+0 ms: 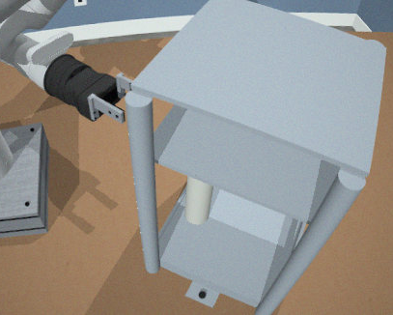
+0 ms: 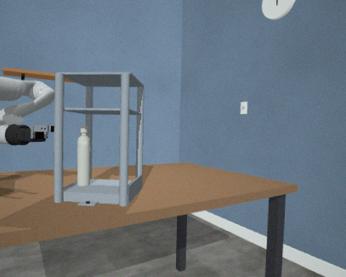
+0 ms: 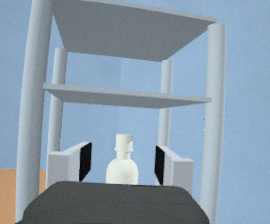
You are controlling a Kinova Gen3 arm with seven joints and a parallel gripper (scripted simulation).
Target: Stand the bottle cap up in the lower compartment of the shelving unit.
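Observation:
The cream bottle [image 1: 199,200] stands cap up on the floor [image 1: 218,253] of the lower compartment of the grey shelving unit [image 1: 257,82], towards its left side. In the exterior view the bottle [image 2: 83,158] looks upright inside the unit [image 2: 99,136]. My gripper [image 1: 118,99] [image 2: 48,131] is open and empty. It hovers outside the unit's front, near the front left post, apart from the bottle and at about cap height. In the wrist view the bottle's cap and shoulder [image 3: 122,156] show between my open fingers, farther back; its lower part is hidden by the gripper body.
The front left post [image 1: 143,184] stands just right of my fingers. The middle shelf [image 1: 242,161] hangs above the bottle. The robot's base block [image 1: 15,184] sits at the left. A small mounting tab [image 1: 202,293] sticks out at the unit's front. The table edge [image 2: 226,200] lies far right.

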